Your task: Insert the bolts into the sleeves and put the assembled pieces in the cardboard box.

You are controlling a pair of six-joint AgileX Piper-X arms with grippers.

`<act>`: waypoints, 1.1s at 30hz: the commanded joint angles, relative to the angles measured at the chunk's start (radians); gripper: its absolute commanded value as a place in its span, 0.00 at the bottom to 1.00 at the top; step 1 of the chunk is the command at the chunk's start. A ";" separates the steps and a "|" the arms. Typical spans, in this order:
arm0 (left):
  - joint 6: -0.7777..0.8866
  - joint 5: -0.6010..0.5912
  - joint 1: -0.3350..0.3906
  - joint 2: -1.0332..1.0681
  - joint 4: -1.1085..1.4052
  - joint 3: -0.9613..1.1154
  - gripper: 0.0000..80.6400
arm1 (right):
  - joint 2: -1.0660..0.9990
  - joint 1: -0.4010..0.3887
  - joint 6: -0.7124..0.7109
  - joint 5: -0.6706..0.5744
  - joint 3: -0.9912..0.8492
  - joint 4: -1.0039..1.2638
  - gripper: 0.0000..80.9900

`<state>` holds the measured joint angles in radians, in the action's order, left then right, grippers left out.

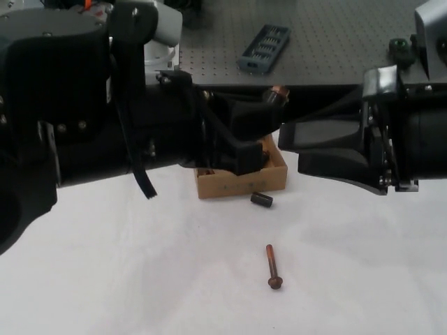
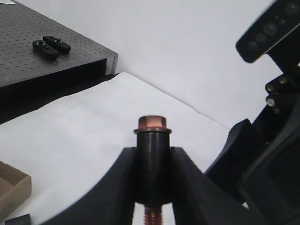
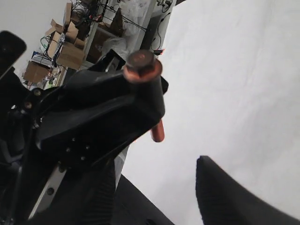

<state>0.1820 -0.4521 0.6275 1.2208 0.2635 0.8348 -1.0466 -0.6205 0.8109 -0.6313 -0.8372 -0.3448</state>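
White worktop [image 1: 140, 279], high view: loose bolt [image 1: 272, 266] and loose sleeve [image 1: 262, 199] near cardboard box [image 1: 241, 183]. Left hand [image 2: 152, 157] pinches a bolted sleeve [image 2: 152, 168]; right hand [image 1: 288, 150] spread.

Soft, even light; bright whites, dense blacks.

In the high view the white sheet [image 1: 209, 300] is bright and almost shadowless. There is only a faint shade beside the loose bolt [image 1: 272, 266] and a dark band under the edge of the perforated bench [image 1: 335, 35]. The black left arm [image 1: 84, 118] swallows most surface detail. In the left wrist view the held bolt [image 2: 152, 123] shows a soft coppery gleam above the matte sleeve [image 2: 152, 157]. Sheet and wall nearly merge there, perhaps slightly overexposed. The light seems to fall from above.
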 commanded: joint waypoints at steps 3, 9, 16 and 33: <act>0.005 0.009 0.001 -0.012 0.031 0.012 0.01 | 0.014 0.005 -0.003 -0.045 -0.007 0.000 0.49; -0.109 0.021 -0.026 -0.012 0.031 0.012 0.01 | 0.035 0.057 -0.143 -0.066 -0.007 -0.087 0.49; -0.168 0.025 -0.095 0.075 0.029 0.050 0.01 | 0.056 0.199 -0.466 -0.004 -0.007 -0.370 0.44; -0.167 0.046 -0.223 0.825 -0.215 0.701 0.01 | 0.058 0.391 -0.701 0.150 -0.007 -0.636 0.03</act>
<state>0.0247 -0.4030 0.4163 1.9283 0.1491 1.4017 -0.9993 -0.2372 0.1310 -0.4847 -0.8372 -0.9728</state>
